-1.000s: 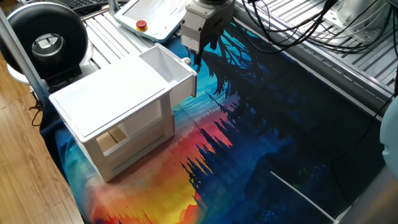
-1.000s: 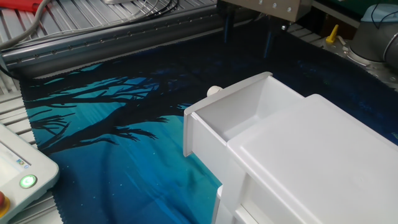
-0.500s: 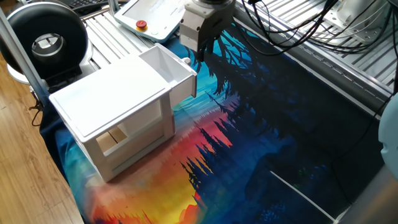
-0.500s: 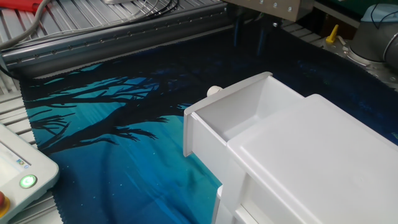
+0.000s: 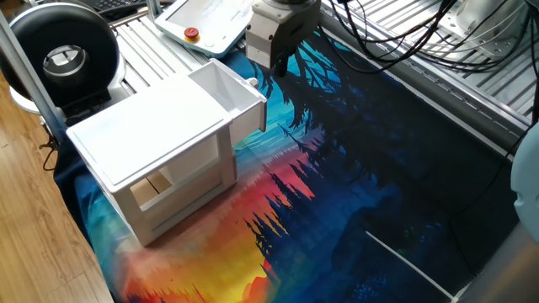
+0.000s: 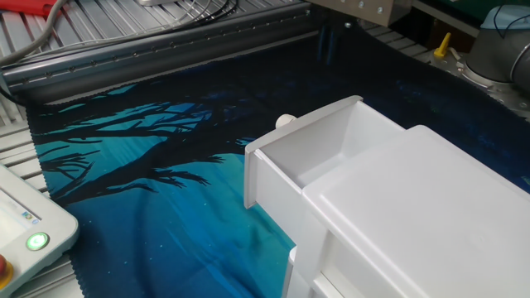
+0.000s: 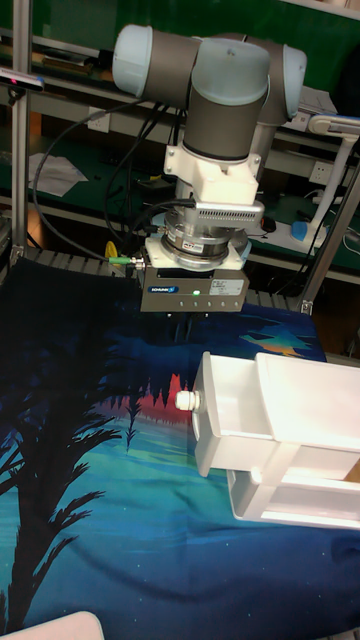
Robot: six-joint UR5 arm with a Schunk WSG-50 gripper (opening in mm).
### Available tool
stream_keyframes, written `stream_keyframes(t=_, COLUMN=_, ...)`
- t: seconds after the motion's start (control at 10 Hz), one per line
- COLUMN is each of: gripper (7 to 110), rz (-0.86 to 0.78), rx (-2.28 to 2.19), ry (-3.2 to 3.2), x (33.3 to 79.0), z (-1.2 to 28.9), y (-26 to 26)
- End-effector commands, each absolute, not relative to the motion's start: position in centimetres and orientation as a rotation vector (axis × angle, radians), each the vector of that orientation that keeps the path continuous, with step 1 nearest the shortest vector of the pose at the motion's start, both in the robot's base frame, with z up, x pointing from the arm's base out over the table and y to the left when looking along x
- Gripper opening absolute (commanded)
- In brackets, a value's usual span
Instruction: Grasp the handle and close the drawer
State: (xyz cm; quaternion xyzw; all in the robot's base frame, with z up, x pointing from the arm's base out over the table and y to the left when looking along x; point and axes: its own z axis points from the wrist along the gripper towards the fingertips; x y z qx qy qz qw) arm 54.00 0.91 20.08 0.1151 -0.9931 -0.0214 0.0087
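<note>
The white drawer [image 5: 229,94] [image 6: 319,157] [image 7: 232,415] stands pulled out of the small white cabinet [image 5: 152,139], and nothing shows inside it. Its handle [image 5: 252,82] [image 6: 285,121] [image 7: 186,401], a tiny whitish knob, sticks out of the front panel. My gripper [image 5: 276,67] [image 6: 334,41] [image 7: 194,320] hangs above and just beyond the handle, clear of it and touching nothing. Its dark fingers blend into the dark cloth, so the gap between them is hard to read.
A patterned cloth [image 5: 354,177] covers the table. A teach pendant [image 5: 206,23] with a red button lies behind the cabinet, beside a black round device [image 5: 63,52]. Cables [image 5: 404,38] trail over the metal rails at the back right.
My gripper has barely moved. In the other fixed view its two fingers now sit much closer together. The drawer has not moved.
</note>
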Motion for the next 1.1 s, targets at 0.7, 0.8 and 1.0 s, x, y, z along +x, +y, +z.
stream_keyframes(t=0.7, gripper=66, rz=-0.012, rx=0.625, ry=-3.049, x=54.1, z=20.4, y=-0.4)
stream_keyframes(t=0.8, gripper=66, rz=0.021, rx=0.747, ry=-3.009, x=54.1, z=20.6, y=-1.0)
stream_keyframes(t=1.0, gripper=66, rz=0.000, rx=0.812, ry=-2.926, x=53.2, z=21.1, y=-0.6)
